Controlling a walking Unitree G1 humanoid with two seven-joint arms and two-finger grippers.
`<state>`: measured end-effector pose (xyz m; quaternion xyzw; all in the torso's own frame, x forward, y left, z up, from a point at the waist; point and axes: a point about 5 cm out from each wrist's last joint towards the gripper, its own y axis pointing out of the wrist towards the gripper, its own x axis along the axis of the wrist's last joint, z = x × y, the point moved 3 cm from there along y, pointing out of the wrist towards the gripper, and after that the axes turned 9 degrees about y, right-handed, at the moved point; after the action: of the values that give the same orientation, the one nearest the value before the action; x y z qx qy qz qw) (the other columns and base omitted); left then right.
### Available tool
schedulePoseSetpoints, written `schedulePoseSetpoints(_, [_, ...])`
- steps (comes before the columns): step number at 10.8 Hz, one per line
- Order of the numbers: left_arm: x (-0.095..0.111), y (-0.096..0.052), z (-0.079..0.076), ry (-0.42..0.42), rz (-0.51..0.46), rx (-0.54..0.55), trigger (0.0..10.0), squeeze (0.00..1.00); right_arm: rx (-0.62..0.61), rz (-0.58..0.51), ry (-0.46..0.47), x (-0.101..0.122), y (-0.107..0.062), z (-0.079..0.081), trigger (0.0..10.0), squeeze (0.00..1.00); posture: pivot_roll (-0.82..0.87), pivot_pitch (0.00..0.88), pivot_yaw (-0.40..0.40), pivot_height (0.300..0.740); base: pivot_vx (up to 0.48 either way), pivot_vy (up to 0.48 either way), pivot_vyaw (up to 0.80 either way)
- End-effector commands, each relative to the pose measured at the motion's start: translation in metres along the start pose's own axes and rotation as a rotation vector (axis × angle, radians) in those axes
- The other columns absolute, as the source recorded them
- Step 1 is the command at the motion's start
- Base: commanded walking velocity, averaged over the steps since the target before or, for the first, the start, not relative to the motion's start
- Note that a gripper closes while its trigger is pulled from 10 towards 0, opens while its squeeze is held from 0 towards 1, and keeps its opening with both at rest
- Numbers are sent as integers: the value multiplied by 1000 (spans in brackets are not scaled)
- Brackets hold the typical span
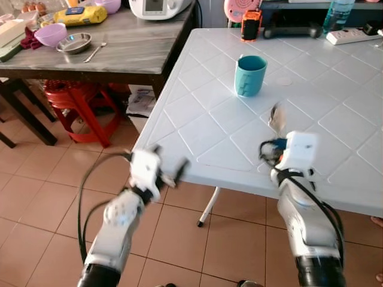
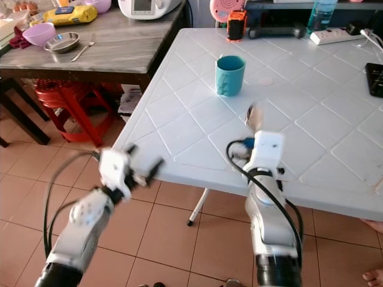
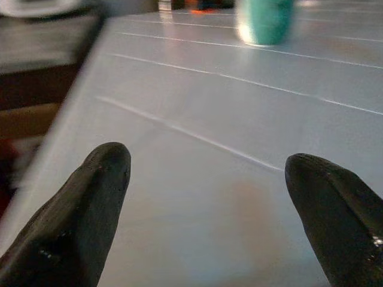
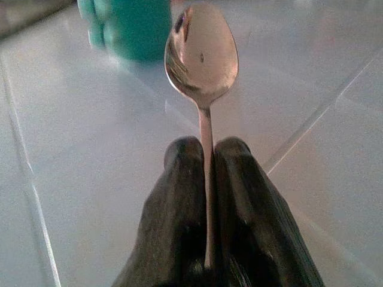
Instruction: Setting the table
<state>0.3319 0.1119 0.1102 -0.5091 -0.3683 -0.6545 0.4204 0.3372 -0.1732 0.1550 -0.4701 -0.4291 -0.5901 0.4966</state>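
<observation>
While I logged the scene from the left, the dark wooden desk point(image 1: 137, 51) carried stock not yet moved: a purple bowl point(image 1: 51, 34), a steel dish point(image 1: 74, 42) and a fork beside the dish. My left gripper point(image 3: 206, 209) hovered at the near corner of the white desk point(image 1: 197, 107), its fingers point(image 3: 90, 203) spread wide and empty. On that white desk, one item stood placed: a teal cup point(image 1: 249, 75), upright, well in from the edge. My right gripper point(image 4: 208, 155) hung over the near part of the desk, short of the cup, fingers pressed together on the handle of a spoon point(image 4: 201, 54), bowl pointing toward the cup. Judged status: early. Cup down, spoon in transit and not yet laid, dishes outstanding.
</observation>
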Motion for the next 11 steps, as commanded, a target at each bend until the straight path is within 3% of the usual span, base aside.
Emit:
schedulePoseSetpoints(1, [-4, -2, 16, 25, 18, 95, 10000, 0, 24, -83, -7, 17, -5, 5, 8980, 0, -142, 125, 123, 740, 0, 0, 0])
schedulePoseSetpoints(2, [-4, -1, 21, 12, 27, 123, 10000, 0, 21, -118, -4, 25, -7, 4, 10000, 0, -143, 122, 123, 740, 0, 0, 0])
schedulePoseSetpoints(4, [-6, 4, 34, -22, 43, 221, 10000, 0, -7, -158, -3, 32, -14, -1, 10000, 0, -147, 115, 125, 740, 0, 0, 0])
schedulePoseSetpoints(9, [-4, 7, 29, -54, 24, 206, 10000, 0, -6, -147, 6, 30, -16, 1, 10000, 0, -146, 111, 123, 740, 0, 0, 0])
schedulePoseSetpoints(11, [-5, 7, 29, -54, 26, 198, 10000, 0, -2, -145, 13, 30, -14, 2, 10000, 0, -145, 111, 127, 740, 0, 257, 0])
